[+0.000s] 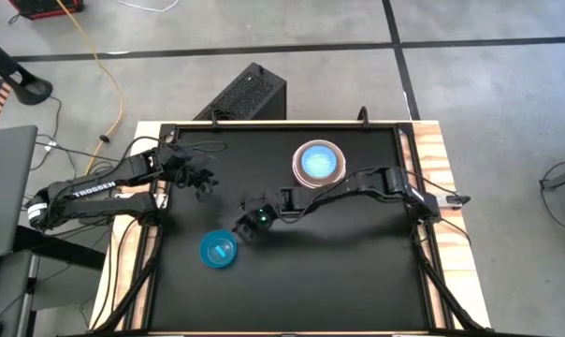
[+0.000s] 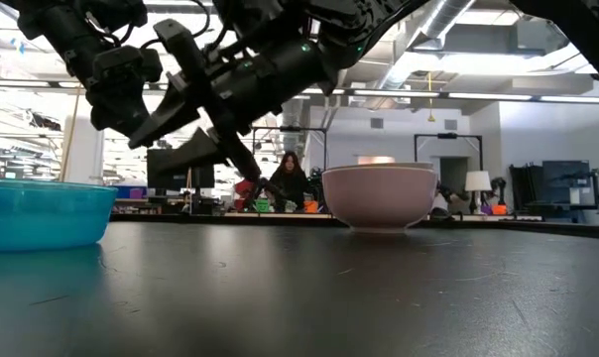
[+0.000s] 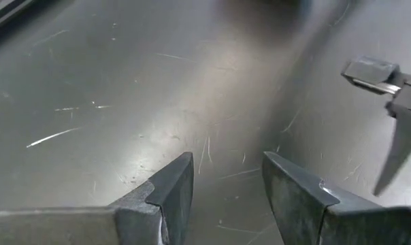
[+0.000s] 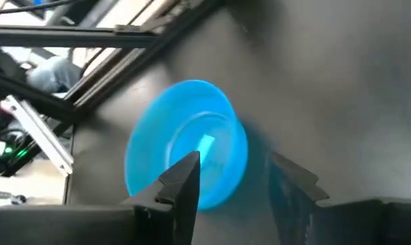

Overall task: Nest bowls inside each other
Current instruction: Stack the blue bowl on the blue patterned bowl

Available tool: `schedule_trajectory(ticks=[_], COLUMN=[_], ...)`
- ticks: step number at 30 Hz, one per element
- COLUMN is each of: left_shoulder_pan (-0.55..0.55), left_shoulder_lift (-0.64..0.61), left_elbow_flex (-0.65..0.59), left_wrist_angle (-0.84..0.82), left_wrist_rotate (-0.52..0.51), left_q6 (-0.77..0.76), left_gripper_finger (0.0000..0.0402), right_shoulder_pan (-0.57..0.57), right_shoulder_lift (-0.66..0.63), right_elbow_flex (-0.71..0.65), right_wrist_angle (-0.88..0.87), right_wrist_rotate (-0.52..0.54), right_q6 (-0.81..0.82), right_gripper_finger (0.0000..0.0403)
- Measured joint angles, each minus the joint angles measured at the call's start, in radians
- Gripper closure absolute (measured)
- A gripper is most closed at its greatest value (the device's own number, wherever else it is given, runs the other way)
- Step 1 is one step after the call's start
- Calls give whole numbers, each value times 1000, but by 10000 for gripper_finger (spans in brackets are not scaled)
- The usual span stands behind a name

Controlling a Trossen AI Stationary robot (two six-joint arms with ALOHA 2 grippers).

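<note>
Low view, nearest first: the blue bowl (image 2: 42,213) sat alone on the table (image 2: 379,297). Just beyond it the right gripper (image 1: 249,213) hung above the surface, jaws parted and empty, as the right wrist view confirmed. Farther back stood the nested stack (image 1: 318,162), its pink outer bowl holding a blue one; other bowls inside could not be told. The left gripper (image 1: 200,178) waited near the table's left edge, jaws apart, holding nothing. Judged step: approach to the blue bowl. The next move called for lowering one finger inside the rim, closing, then carrying the bowl to the stack.
</note>
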Motion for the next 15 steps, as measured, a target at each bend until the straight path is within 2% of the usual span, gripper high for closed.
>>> schedule_trajectory(ticks=[9, 15], left_shoulder_pan=[0, -49], left_shoulder_lift=[0, 0], left_elbow_flex=[0, 0], left_wrist_angle=[0, -2], left_wrist_rotate=[0, 1], left_q6=[-100, -200], left_gripper_finger=[237, 237], right_shoulder_pan=[22, 68], right_shoulder_lift=[-1, 0], right_elbow_flex=[26, 34], right_wrist_angle=[-88, -140], right_wrist_rotate=[15, 137], right_q6=[115, 197], right_gripper_finger=[221, 229])
